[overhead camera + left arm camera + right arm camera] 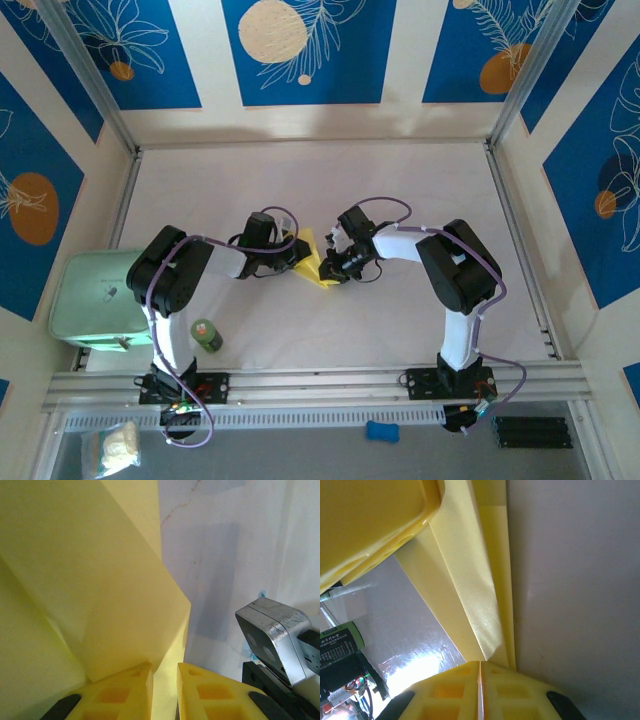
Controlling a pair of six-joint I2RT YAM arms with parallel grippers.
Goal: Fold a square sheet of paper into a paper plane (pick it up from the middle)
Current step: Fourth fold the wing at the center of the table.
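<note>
Where the 2 arms meet near the middle of the white table (400,180), the folded yellow paper (315,262) sits between their tips as a narrow strip, with several layers and sharp creases. In the left wrist view the paper (100,580) rises as broad overlapping flaps, and its lower edge runs down into the slot of the left gripper (164,672), whose 2 yellow fingers are closed on those layers with a narrow gap between them. From above, the left gripper (293,243) reaches in from the left at the paper's far end. The right gripper (328,265) comes in from the right at the near end. In the right wrist view the right gripper (480,666) has its fingers pressed together, pinching a thin edge of the paper (470,590). One of the left gripper's fingers (370,520) lies flat against the sheet there. Whether the paper touches the table cannot be told. A green bottle (206,335) stands near the left arm's base, and a mint-green box (95,295) sits at the table's left edge.
</note>
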